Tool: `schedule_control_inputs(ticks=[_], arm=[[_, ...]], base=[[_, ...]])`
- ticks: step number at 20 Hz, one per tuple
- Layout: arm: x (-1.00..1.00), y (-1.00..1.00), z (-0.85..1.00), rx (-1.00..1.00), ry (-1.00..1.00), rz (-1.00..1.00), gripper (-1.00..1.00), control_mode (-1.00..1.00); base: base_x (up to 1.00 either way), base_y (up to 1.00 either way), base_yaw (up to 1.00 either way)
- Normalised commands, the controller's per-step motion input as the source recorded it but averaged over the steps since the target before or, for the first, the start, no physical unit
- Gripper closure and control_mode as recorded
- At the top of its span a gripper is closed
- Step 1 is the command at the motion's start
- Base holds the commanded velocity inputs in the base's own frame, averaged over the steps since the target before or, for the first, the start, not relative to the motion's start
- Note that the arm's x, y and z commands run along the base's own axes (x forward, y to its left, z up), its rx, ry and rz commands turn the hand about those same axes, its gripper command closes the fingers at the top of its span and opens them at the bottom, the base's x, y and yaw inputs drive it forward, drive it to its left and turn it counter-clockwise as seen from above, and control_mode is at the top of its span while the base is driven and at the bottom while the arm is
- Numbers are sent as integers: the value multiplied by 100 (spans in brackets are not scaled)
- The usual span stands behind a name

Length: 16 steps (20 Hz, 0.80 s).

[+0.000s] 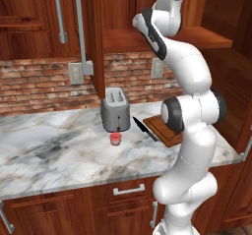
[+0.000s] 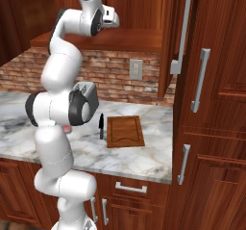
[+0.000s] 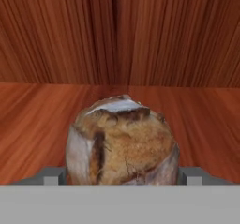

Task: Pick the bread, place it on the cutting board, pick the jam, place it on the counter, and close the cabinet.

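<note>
Even, diffuse rendered light fills both base views, bright enough to read every surface. The white marble countertop (image 1: 54, 145) shows no glare, and the toaster (image 1: 115, 110) casts only a faint soft shadow at its foot. The cabinet (image 1: 96, 37) interior sits darker than its door fronts. The robot arm (image 1: 189, 126) is shaded smoothly, with gentle highlights. In the hand view the bread (image 3: 123, 141) looks soft and slightly blurred, its crust texture smeared, and the wood grain behind it is coarse. Edges show mild pixelation, with no lens distortion.

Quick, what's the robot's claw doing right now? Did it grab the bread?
Gripper: around the bread on the cabinet shelf, one finger on each side; whether it has squeezed shut cannot be told.
</note>
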Motion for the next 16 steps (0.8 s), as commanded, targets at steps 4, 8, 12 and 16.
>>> schedule_control_inputs(ticks=[4,8,12,16], arm=[[-44,0,-4,0,0,0,100,-100],[-45,0,-1,0,-3,0,100,-100],[-49,0,0,0,-5,0,100,-100],[-50,0,0,0,-6,0,100,-100]], base=[[0,0,0],[0,0,0],[0,0,0],[0,0,0]])
